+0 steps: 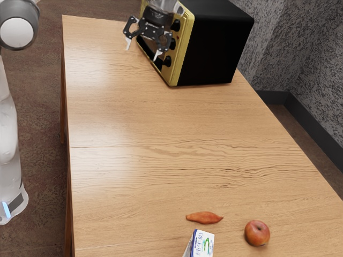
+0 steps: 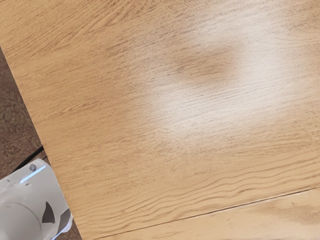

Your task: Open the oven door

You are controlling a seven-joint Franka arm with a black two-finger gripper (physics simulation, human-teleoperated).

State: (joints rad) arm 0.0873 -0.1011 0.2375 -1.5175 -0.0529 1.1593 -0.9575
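Ext. cam high, wrist cam nearer, both facing dn., table (image 1: pixel 123 118) shared

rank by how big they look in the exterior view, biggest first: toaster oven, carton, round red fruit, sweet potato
1. Toaster oven, by far
2. Carton and round red fruit: too close to rank, the carton being cut off by the picture's edge
3. Sweet potato: long but thin, least area

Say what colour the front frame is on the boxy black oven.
The front frame is yellow-gold, clearest in exterior view.
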